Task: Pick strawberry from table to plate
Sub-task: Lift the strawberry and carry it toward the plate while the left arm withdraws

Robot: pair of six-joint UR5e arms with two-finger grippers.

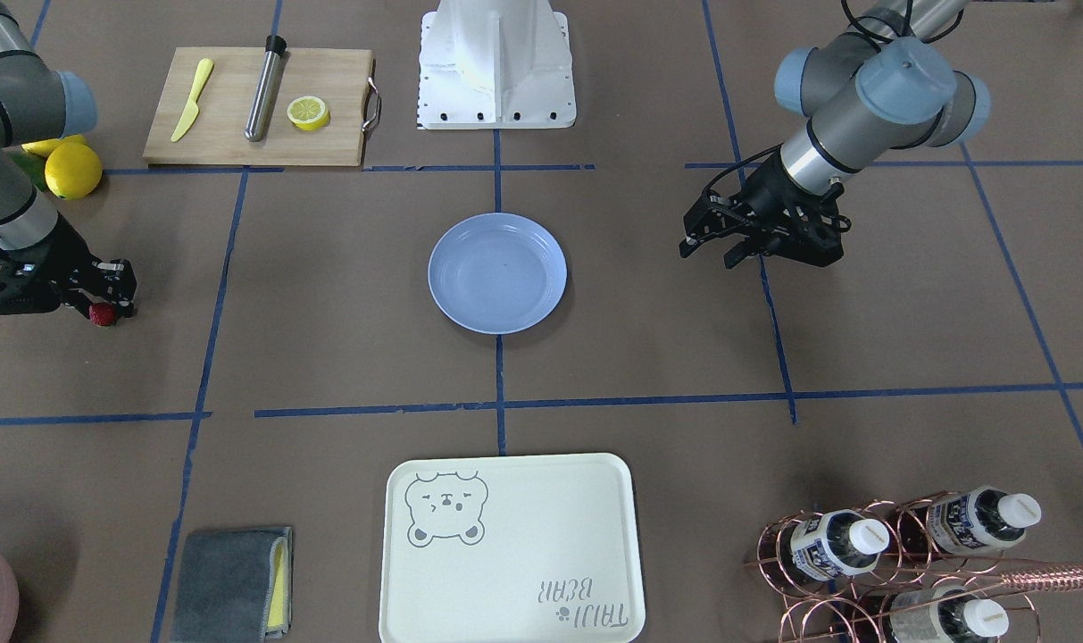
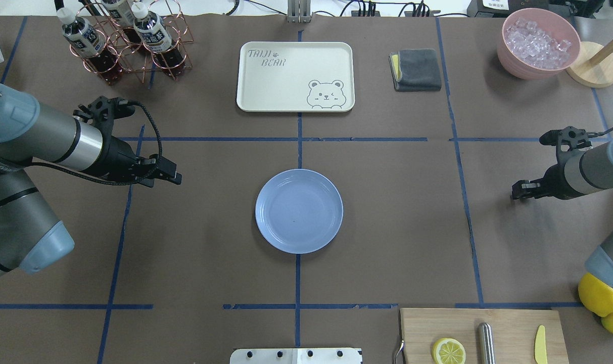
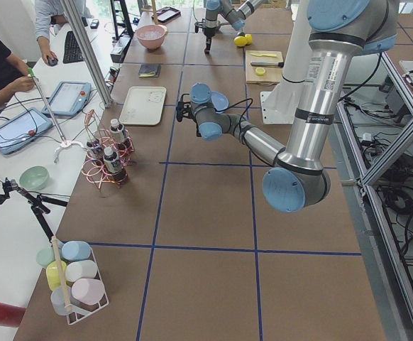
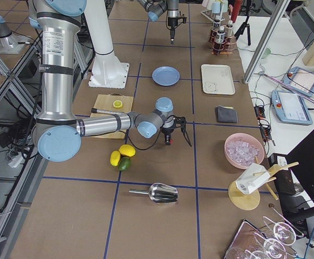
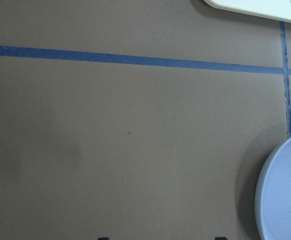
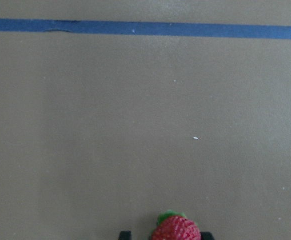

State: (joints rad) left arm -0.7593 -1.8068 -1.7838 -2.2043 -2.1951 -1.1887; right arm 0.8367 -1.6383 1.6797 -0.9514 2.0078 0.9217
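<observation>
Your small dark-red strawberry [image 6: 176,231] is low over the brown-paper table [image 1: 327,295], well to the robot's right of the round light-blue plate [image 1: 496,272]. The right gripper [image 1: 112,304] has its 2 fingers either side of it, though you cannot tell whether they clamp it. It likely handles soft and light, so pinch the flanks gently. The left gripper [image 1: 709,254] hangs spread and empty.

Plate [image 1: 496,273]: middle of the front-facing view, on the table [image 1: 345,295].
Tray [image 1: 510,549]: bottom centre, below the plate, well apart from it.
Cutting board [image 1: 229,143]: upper left; on it, left to right, a knife [image 1: 191,100], a metal rod [image 1: 264,87], a lemon half [image 1: 308,112].
Lemons [image 1: 72,170]: left edge, beside the board's lower left corner.
Strawberry [image 1: 104,313]: left edge, mid-height, between the fingertips of the right gripper [image 1: 111,304].
Cloth [image 1: 229,582]: lower left.
Bottle rack [image 1: 898,554]: lower right corner.
Left gripper [image 1: 711,250]: right of the plate, well apart.
</observation>
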